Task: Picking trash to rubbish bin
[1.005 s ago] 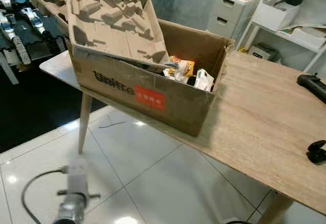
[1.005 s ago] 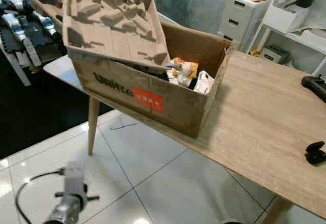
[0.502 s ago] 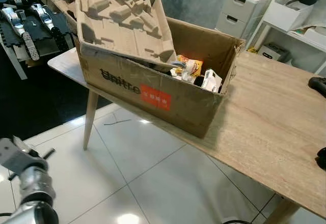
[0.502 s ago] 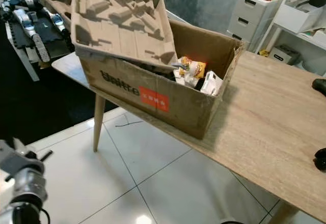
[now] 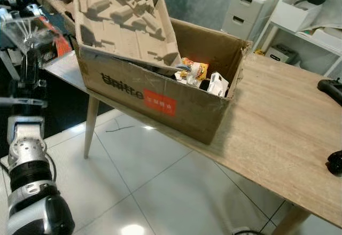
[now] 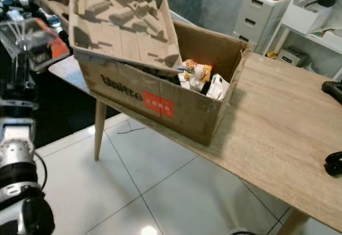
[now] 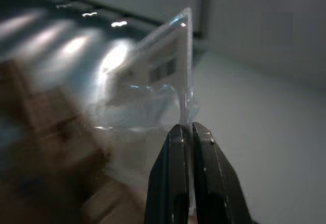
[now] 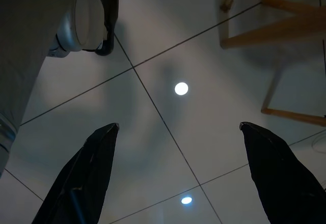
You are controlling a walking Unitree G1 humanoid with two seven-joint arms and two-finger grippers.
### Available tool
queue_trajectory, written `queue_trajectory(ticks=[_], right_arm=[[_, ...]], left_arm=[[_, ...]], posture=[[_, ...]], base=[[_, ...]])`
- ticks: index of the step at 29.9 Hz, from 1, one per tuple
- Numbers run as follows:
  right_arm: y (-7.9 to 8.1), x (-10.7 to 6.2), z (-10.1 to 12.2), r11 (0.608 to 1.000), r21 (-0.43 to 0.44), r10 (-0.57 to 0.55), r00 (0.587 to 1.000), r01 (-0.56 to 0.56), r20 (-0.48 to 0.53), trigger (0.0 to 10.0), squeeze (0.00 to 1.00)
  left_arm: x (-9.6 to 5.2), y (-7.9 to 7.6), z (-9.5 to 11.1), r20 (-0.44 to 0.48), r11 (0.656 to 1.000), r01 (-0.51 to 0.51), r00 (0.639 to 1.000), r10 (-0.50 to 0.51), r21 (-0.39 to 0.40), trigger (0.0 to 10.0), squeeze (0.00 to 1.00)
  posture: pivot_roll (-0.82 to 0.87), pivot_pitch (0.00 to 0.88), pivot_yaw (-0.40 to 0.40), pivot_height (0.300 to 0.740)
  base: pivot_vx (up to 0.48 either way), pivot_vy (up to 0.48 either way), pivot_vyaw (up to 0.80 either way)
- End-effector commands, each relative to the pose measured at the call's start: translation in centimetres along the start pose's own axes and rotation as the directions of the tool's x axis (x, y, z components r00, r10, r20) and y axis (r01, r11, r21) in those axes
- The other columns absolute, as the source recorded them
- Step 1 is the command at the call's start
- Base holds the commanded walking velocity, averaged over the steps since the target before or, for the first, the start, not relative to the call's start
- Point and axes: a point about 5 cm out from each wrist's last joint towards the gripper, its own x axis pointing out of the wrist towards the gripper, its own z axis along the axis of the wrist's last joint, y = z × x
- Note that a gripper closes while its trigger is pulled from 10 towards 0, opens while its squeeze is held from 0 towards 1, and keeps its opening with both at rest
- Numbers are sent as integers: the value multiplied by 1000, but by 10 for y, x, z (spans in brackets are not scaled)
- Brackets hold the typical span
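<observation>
The left gripper [image 7: 186, 130] is raised at the left of the scene, level with the desk's left corner, its two fingers pressed together on the edge of a clear plastic wrapper [image 5: 33, 33] that carries an orange patch. In the left wrist view the wrapper [image 7: 147, 81] stands up from the fingertips, glossy and part blurred.

The right gripper [image 8: 178, 175] hangs over the floor with its fingers spread wide and nothing between them.

The desk [image 5: 283, 133] has a pale wood-grain top on slanted wooden legs. A cardboard box [image 5: 160, 93] sits along its front edge toward the left corner, with dark lettering and a red label on its front wall. A moulded pulp tray [image 5: 120, 18] lies tilted across the box's left half. Crumpled trash [image 5: 200, 75] lies inside at the right end. Two black objects [image 5: 331, 88] rest at the desk's right edge.

The floor [image 5: 144, 187] is glossy white tile with thin dark joints. White drawers [image 5: 243, 13] and white shelves [image 5: 307, 21] stand behind the desk.
</observation>
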Motion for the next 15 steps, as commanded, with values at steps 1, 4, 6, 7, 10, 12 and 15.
queue_trajectory(ticks=[1,4,6,7,10,12,15], right_arm=[[-2,-1,-4,1000,13,-4,1000,4,-11,10000,0],[-2,-1,-4,1000,14,-2,1000,2,-11,10000,0],[-1,0,-4,1000,14,-1,1000,1,-11,10000,0],[-1,0,-4,1000,14,0,1000,0,-11,10000,0],[0,0,-4,1000,12,1,1000,-1,-11,10000,0],[1,0,-4,1000,10,2,1000,-2,-10,10000,0],[1,0,-3,1000,9,4,1000,-4,-9,10000,0]], left_arm=[[-1,-8,0,16,996,76,997,-75,-49,10000,0],[5,-19,8,41,981,181,983,-178,-67,10000,0],[9,-22,13,48,976,212,977,-210,-52,10000,0],[12,-23,18,42,976,218,975,-217,-21,10000,0],[12,-21,26,47,980,199,979,-200,17,10000,0],[12,-25,31,68,978,206,976,-206,-2,10000,0],[14,-35,27,70,964,257,965,-253,-65,10000,0]], posture=[[8,82,-33,740],[7,79,-32,740],[7,77,-32,740],[7,77,-32,740],[8,75,-33,740],[9,74,-36,740],[16,75,-39,740]], base=[[0,0,0],[0,0,0],[0,0,0],[0,0,0],[0,0,0],[0,0,0],[0,0,0]])
